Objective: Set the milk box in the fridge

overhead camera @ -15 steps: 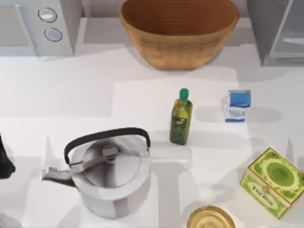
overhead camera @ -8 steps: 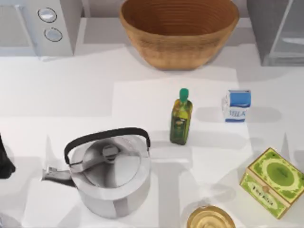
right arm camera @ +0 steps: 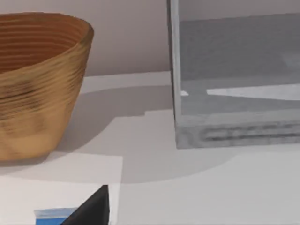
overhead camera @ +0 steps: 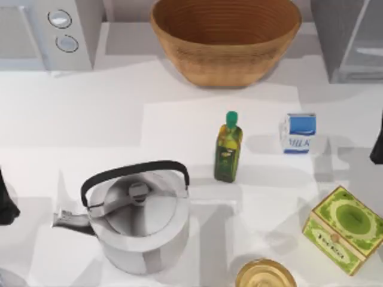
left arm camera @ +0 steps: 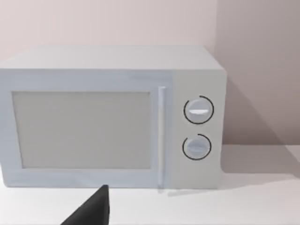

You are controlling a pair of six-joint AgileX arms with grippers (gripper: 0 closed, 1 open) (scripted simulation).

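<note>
Milk box: the milk box [overhead camera: 298,133] stands upright on the table [overhead camera: 119,107], right of centre, just right of the olive-oil bottle [overhead camera: 228,147]; same spot as half a second ago; untouched
Fridge: the fridge [overhead camera: 350,39] sits at the far right corner, beyond the carton; its front looks open from the right wrist view
Right gripper: the right gripper [overhead camera: 377,143] has just come into sight at the top view's right edge, near the carton; whether its fingers are parted or closed, I cannot tell
Left gripper: the left gripper [overhead camera: 6,203] is parked at the left edge, unmoved; finger state likewise unclear
Meaning: the reach has begun; grasp not yet made
</note>
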